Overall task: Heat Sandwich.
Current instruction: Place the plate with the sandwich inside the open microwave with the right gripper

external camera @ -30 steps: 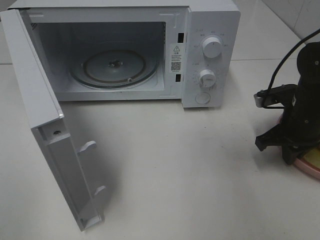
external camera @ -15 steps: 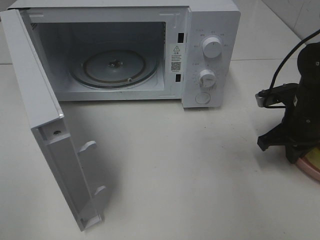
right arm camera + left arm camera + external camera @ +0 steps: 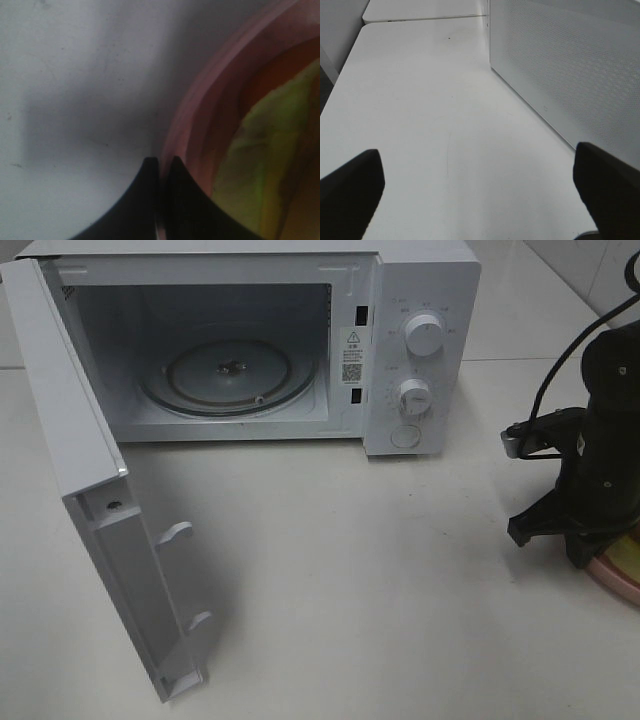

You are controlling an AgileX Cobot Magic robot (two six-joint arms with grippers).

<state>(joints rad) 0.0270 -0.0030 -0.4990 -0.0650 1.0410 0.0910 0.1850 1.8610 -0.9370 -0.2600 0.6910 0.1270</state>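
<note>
The sandwich (image 3: 260,150) shows its yellow-green filling on the pink plate (image 3: 210,100) in the right wrist view. In the high view only a yellowish sliver of the sandwich (image 3: 630,558) shows on the plate (image 3: 610,578), at the right edge of the table. My right gripper (image 3: 161,165) is shut, its black fingers pressed together on the plate's rim. In the high view the right gripper (image 3: 590,555) is in sight at the end of its arm. My left gripper (image 3: 480,190) is open and empty over bare table, out of the high view.
The white microwave (image 3: 420,300) stands at the back with its door (image 3: 90,490) swung open toward the front left and the glass turntable (image 3: 230,375) bare. The door's perforated panel (image 3: 570,65) is close beside my left gripper.
My right arm shifted right, then a little back left, and the pink plate shifted with it. The microwave has not moved.
</note>
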